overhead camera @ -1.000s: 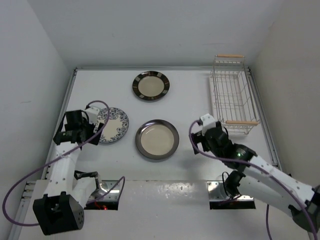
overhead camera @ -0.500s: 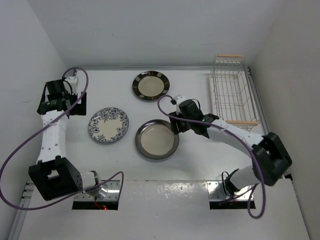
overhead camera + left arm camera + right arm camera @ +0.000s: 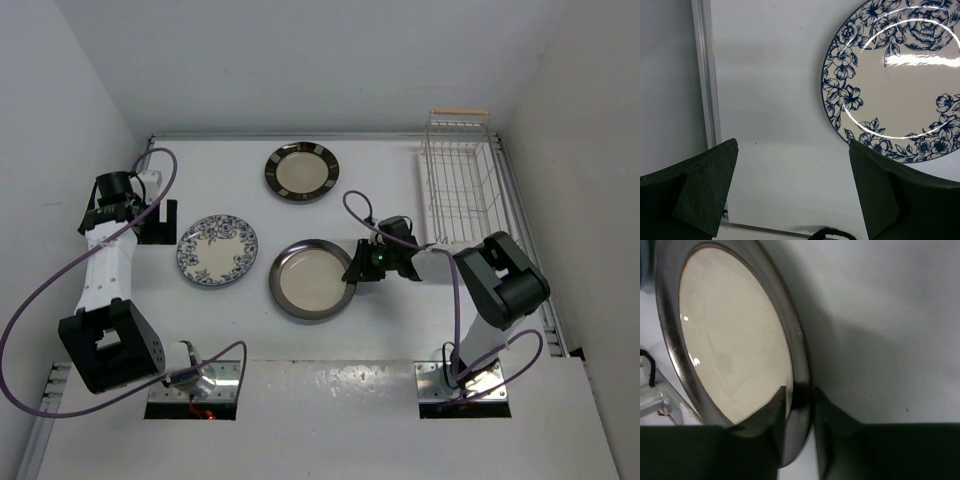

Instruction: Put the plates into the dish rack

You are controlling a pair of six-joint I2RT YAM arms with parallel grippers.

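Item in hand: grey-rimmed plate (image 3: 313,278), cream centre, lying flat on the table (image 3: 400,330) at the near middle.
Right gripper (image 3: 800,390): set at the plate's right edge. The fingers are drawn nearly together, one over the inner face and one outside, with the rim pinched between them in the right wrist view.
Left gripper (image 3: 792,150): spread wide with nothing held. It is poised over bare table just beside the left edge of the floral plate (image 3: 900,75).
Floral plate: flat on the table at the left, untouched.
Brown-rimmed plate (image 3: 302,171): flat at the far middle, well apart from both grippers.
Dish rack (image 3: 462,195): at the far right corner, with one wooden handle at the far end. The near end is partly hidden by the right arm. No plate is seen in it.
Step judged: first plate being seized by its rim. None is loaded and three are left to go.
Next move, as judged: the grip is to be confirmed, the right edge lifted so that the plate is tipped up on edge, then the plate carried right and away to the rack and lowered between the wires.
Care called for: the rim is shallow and glossy, so slipping is likely if it is raised quickly. The plate must be held near upright to be seated in the rack.
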